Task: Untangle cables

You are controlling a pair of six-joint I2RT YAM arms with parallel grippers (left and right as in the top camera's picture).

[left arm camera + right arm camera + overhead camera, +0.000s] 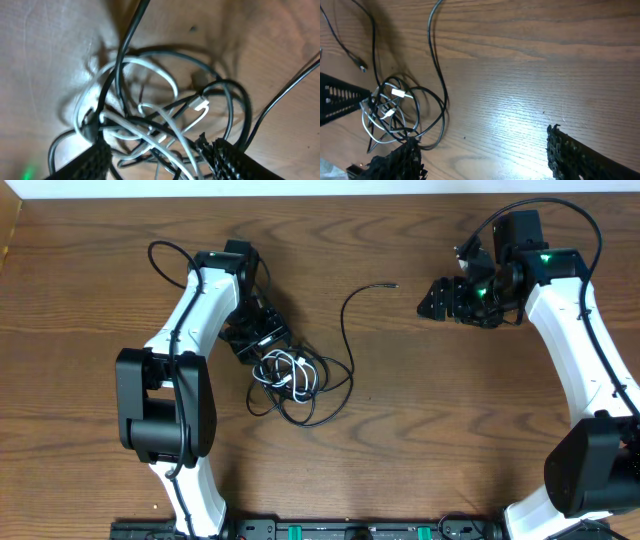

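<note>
The cables (292, 376) lie knotted in a small heap left of the table's middle, black loops wound through a white cord (150, 70). One black strand arcs away to a plug end (392, 284). My left gripper (262, 346) sits at the heap's upper left edge. Its jaws stand open, and in the left wrist view white and black strands lie loose between the fingertips (95, 157). A white plug (201, 105) shows in the knot. My right gripper (438, 300) hovers far right, open and empty (482, 150), with the tangle (395, 107) off to its left.
Thick black arm wires loop behind the left arm (165, 255) and over the right arm (575, 215). A black rail (330, 530) runs along the table's near edge. Bare wood (420, 410) lies between the heap and the right arm.
</note>
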